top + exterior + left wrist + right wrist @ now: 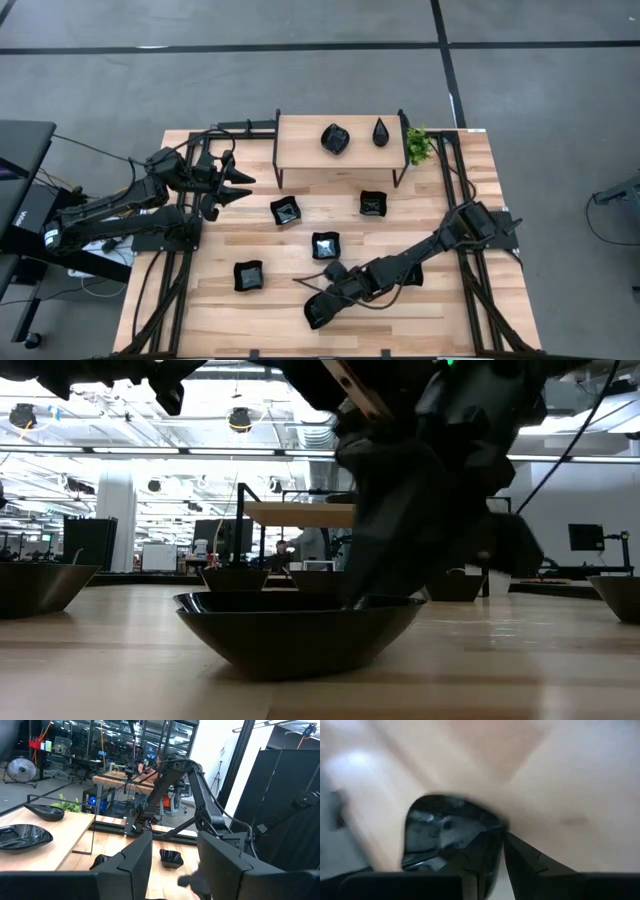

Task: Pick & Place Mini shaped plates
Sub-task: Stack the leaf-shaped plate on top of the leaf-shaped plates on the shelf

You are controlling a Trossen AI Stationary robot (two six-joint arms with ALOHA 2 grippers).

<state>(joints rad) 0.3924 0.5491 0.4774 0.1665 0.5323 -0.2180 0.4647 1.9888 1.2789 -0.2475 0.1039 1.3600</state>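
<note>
The right hand (318,312) is down at the near edge of the worktop (440,320), fingers part open around the rim of a plate (445,835) resting there, ready for closing. The left hand (243,186) waits released, far left. Two plates (335,138) sit on the far shelf (300,150).

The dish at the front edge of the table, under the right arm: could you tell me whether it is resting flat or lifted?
Resting flat: in the low view the dish sits on the table, with the right gripper still part open at its rim.
</note>
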